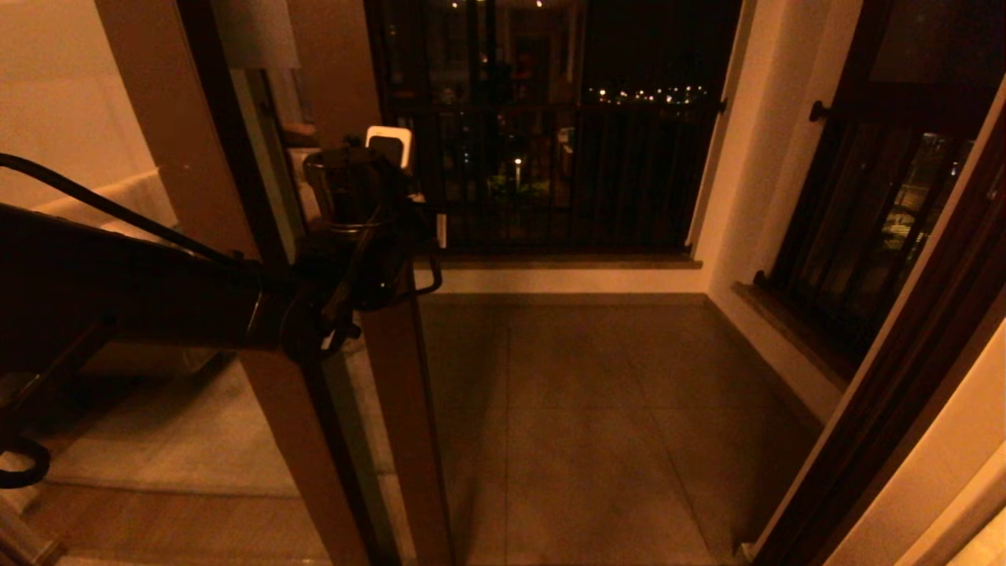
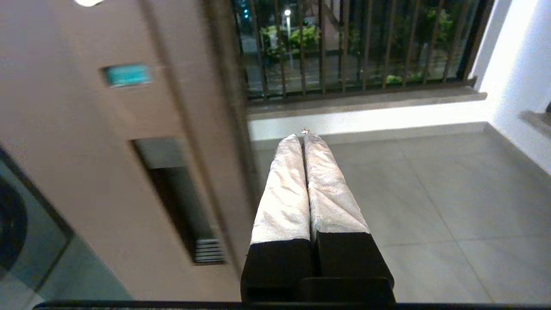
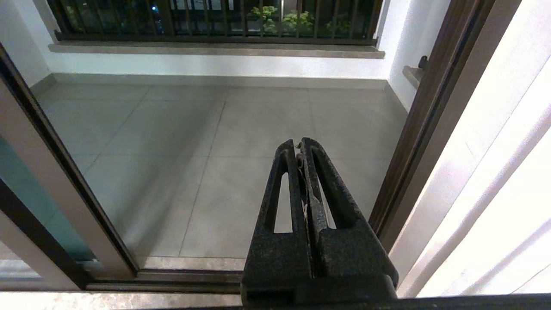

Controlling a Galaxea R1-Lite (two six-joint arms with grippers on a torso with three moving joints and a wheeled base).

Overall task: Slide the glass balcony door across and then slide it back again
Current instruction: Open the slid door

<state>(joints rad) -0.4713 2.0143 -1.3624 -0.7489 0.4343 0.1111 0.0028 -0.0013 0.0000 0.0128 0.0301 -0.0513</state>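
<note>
The glass balcony door stands at the left, its brown stile upright in front of me, with the doorway to the balcony open on its right. In the left wrist view the stile shows a dark recessed handle slot. My left gripper is shut and holds nothing. Its silver-wrapped fingers lie right beside the stile's free edge, on the doorway side and outside the slot. My left arm reaches across to the stile. My right gripper is shut and empty, low over the threshold, and the door is at its side.
The balcony has a tiled floor and dark barred windows at the back and on the right. The dark door jamb bounds the doorway on the right. The floor track runs along the threshold. White curtain fabric hangs near the right arm.
</note>
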